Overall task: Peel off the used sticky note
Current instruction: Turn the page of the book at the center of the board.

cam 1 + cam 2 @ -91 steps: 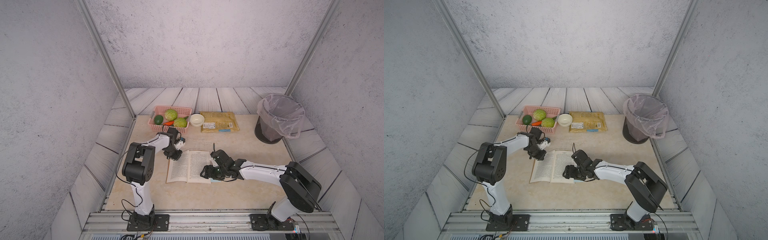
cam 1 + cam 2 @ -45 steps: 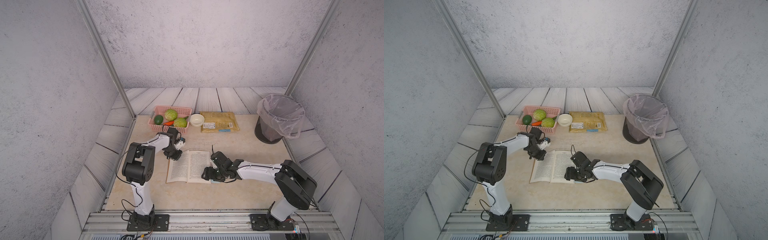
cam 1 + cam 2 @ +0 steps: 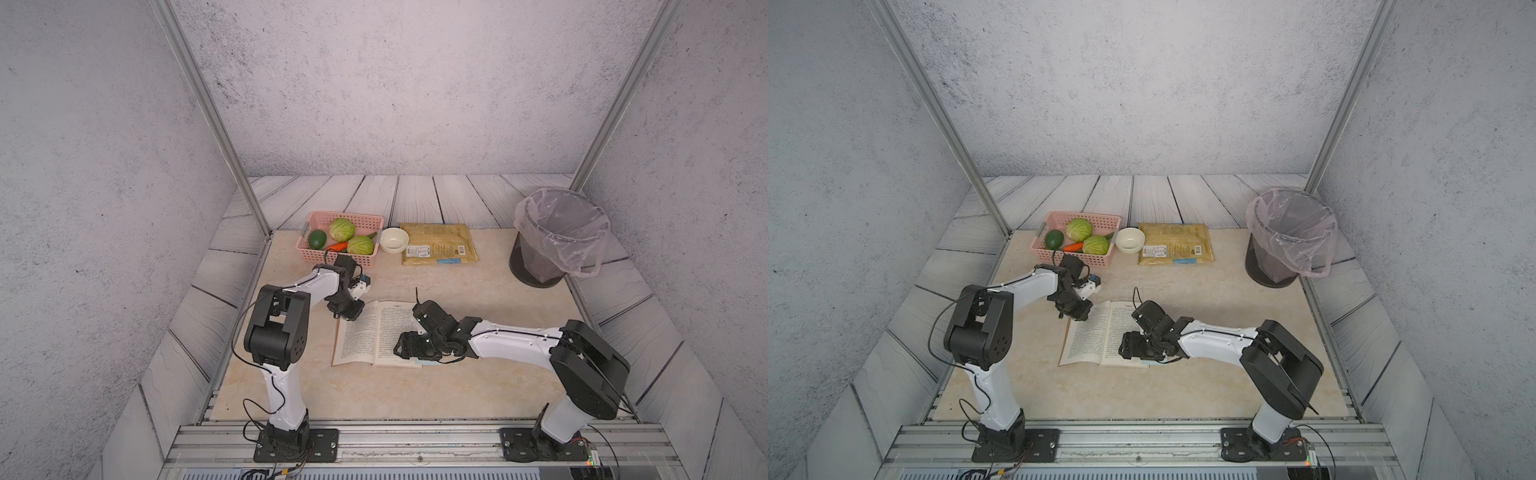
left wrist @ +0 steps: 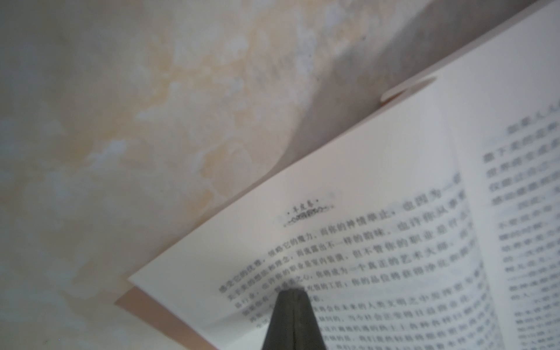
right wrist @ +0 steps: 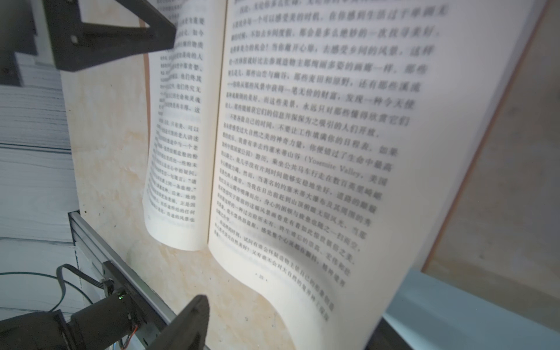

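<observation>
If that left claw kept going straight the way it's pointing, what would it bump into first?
The open book. The shut left claw points straight at its printed page, tips at or barely above the paper; whether they already touch is unclear.

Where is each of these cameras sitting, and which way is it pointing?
Top views: one stereo head, high above the bases, looking down toward the back wall; left arm, right arm, open book and bin show.
Left wrist: on the left arm, close over a page; the shut left gripper shows.
Right wrist: on the right arm, low, looking along the book; the open right gripper frames it.
Shared: every view shows the book; right wrist and top views share a pale blue sheet.
</observation>
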You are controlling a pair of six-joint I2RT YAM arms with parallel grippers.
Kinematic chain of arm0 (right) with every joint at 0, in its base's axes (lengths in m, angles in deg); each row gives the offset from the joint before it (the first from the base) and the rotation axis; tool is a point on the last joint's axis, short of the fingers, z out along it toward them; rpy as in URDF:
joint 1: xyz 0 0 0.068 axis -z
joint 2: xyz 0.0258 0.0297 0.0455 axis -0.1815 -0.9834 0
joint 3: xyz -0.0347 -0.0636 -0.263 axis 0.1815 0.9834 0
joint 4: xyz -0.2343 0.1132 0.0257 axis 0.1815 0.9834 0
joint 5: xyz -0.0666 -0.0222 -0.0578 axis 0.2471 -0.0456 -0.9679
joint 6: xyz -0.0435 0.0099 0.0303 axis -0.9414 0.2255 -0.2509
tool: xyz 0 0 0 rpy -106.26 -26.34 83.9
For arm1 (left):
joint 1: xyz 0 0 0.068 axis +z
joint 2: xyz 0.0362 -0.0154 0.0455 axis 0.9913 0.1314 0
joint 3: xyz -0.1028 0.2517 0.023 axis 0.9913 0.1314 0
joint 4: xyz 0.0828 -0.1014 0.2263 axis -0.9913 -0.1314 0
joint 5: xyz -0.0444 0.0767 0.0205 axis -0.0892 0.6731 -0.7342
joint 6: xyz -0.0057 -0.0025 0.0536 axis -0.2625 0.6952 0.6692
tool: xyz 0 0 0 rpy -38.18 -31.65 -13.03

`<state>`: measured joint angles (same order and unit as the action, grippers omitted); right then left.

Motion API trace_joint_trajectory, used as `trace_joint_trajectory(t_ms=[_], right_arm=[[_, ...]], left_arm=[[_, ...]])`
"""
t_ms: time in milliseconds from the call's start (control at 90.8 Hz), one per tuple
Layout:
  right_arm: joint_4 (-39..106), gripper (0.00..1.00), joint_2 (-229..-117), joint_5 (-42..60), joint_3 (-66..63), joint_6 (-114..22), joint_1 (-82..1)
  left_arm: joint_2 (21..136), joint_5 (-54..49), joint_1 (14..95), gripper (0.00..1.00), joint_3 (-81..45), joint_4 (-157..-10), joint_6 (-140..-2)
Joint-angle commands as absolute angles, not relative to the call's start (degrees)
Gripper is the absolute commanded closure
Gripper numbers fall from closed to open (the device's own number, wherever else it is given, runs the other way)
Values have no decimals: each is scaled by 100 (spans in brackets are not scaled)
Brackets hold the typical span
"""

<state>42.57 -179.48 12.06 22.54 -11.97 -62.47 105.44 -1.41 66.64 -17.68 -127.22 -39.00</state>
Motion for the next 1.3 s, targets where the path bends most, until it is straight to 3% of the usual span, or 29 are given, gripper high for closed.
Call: trace_joint_trajectory(t_ms=[0,561,1288], right_arm=[[3948,24,-17976,1272,2360,-1057,-6272],[2634,20,-18229,1348,2795,-296,-6135],[2081,17,-19488,2520,1307,-696,-6290]], left_arm=[[10718,14,6707,100,-1723,-12676,-3928],[10716,6,6716,100,-1723,-12672,-3937],[10716,-55,6752,100,-1731,-12697,-3954]])
